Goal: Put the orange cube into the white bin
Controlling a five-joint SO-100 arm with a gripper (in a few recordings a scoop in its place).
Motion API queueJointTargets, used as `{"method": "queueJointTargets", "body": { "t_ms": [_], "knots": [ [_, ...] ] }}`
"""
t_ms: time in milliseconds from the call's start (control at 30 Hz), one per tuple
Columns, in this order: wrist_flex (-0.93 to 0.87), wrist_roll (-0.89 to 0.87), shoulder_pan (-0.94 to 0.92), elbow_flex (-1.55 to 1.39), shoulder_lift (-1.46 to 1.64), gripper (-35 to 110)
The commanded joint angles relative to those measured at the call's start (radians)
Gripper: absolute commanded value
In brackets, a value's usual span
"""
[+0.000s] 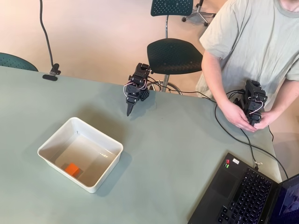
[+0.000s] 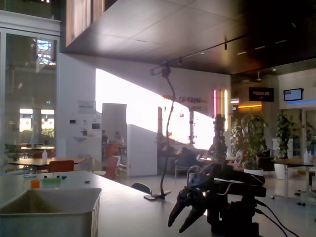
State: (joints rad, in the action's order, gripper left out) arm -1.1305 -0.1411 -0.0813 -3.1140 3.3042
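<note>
Orange cube (image 1: 72, 169) inside white bin (image 1: 55, 140); wall sign (image 2: 190, 99) reads "OF FAME".

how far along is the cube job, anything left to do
It looks done: in the overhead view the orange cube lies on the floor of the white bin. Nothing is in hand; the gripper sits on the table apart from the bin, its fingers holding nothing. Nothing visible remains.

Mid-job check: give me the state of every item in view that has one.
orange cube: lying inside the bin, near its lower wall in the overhead view.
white bin: upright on the table, holding the cube.
gripper: apart from the bin, holding nothing, tip pointing down.
laptop: lid open.
</note>
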Motion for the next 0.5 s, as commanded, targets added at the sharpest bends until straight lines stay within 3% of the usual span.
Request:
{"method": "queueJointTargets", "body": {
  "t_ms": [0,333,467],
  "knots": [
    [0.002,-0.003,-0.002,0.005,0.015,21],
    [0.0,-0.003,0.002,0.005,0.015,21],
    [0.0,0.005,0.006,0.005,0.015,12]
  ]
}}
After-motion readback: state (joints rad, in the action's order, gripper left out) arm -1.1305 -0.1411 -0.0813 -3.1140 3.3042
